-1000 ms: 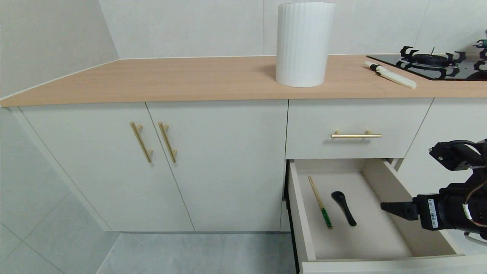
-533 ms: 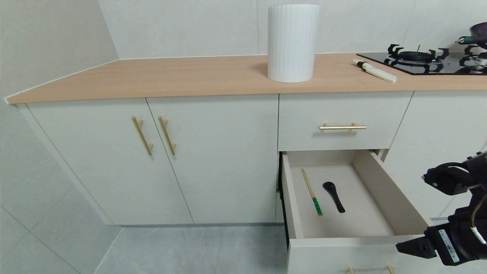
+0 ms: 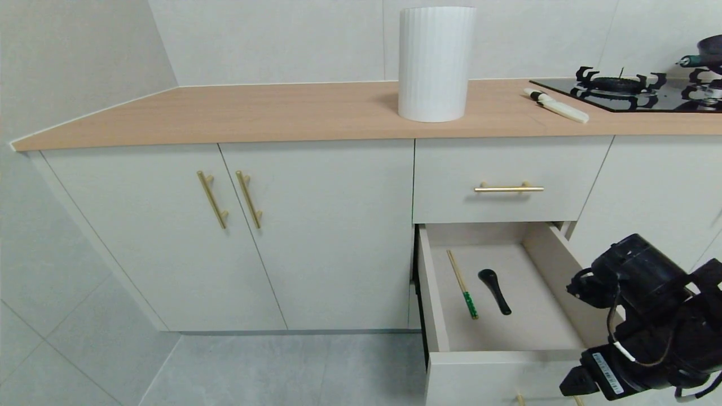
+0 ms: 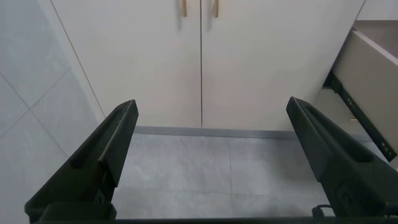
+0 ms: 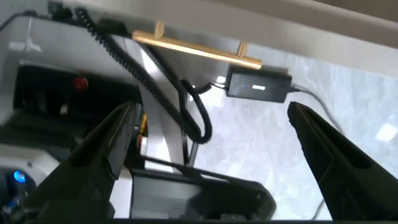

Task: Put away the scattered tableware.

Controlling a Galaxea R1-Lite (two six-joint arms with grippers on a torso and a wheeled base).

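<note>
Closing the drawer [image 3: 433,299] on chopsticks [image 3: 463,287] and spoon [image 3: 495,290] seems next: the right end effector [image 5: 211,124], spread apart like the left end effector [image 4: 208,118], should push squarely at the handle [image 5: 196,50].

the left claw [image 4: 211,107] hangs low over a grey tiled floor [image 4: 205,171], its two dark fingers [image 4: 102,158] spread wide apart with nothing between them. ahead stand two pale cabinet doors [image 4: 261,62], shut, with the lower ends of two gold handles [image 4: 183,7] beside their meeting seam. to one side the open drawer [image 4: 367,65] juts out, a black slide rail [image 4: 357,118] along its side wall.
</note>
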